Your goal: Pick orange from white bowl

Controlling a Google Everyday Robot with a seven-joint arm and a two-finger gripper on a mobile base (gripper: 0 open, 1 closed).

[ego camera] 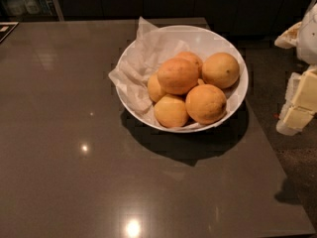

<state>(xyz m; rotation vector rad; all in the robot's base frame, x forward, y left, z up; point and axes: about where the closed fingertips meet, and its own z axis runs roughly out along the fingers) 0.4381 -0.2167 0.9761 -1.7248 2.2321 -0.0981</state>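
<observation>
The white bowl (pixel 134 103) stands on the dark table, lined with crumpled white paper (pixel 141 58) and holding several oranges. The orange (pixel 177 76), large, dull and faintly mottled, sits on top of the pile at the middle. A paler orange with a dark speck (pixel 221 70) lies to its right, another large one (pixel 205 103) in front, and smaller ones (pixel 170 111) at the front left. My gripper (pixel 298 104) shows as pale blocky parts at the right edge, off the table and well right of the bowl, holding nothing that I can see.
The dark glossy table (pixel 64 133) stretches left and in front of the bowl; its right edge runs close past the bowl. Dark speckled floor (pixel 297 162) lies to the right. Dark cabinets stand behind, with bottles (pixel 25 1) at the far left.
</observation>
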